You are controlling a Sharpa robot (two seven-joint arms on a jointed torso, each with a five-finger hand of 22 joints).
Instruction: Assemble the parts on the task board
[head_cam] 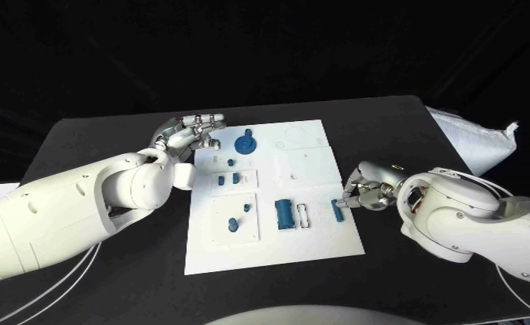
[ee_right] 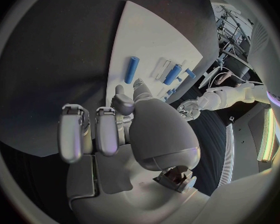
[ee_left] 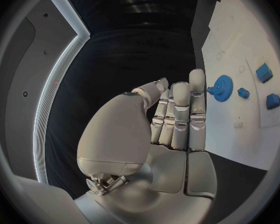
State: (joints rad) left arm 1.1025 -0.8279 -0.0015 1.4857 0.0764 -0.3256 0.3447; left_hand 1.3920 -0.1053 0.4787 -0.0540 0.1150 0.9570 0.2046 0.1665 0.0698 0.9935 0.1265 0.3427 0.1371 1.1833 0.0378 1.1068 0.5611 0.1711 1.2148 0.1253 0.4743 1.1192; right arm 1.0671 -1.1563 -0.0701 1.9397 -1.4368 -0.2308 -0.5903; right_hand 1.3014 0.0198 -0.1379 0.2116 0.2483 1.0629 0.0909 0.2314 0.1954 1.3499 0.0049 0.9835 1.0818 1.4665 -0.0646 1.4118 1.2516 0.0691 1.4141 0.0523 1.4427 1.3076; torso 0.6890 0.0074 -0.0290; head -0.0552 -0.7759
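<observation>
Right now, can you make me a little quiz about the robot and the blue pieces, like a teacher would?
1. True or false: the blue gear lies on the white task board.
2. Which hand is nearest the blue gear? A) left hand B) right hand
3. Fill in: the slim blue bar beside the right hand lies near the board's ____ edge, by the robot's own sides.

Key
1. True.
2. A: the left hand hovers at the board's edge beside the gear.
3. Right.
</observation>
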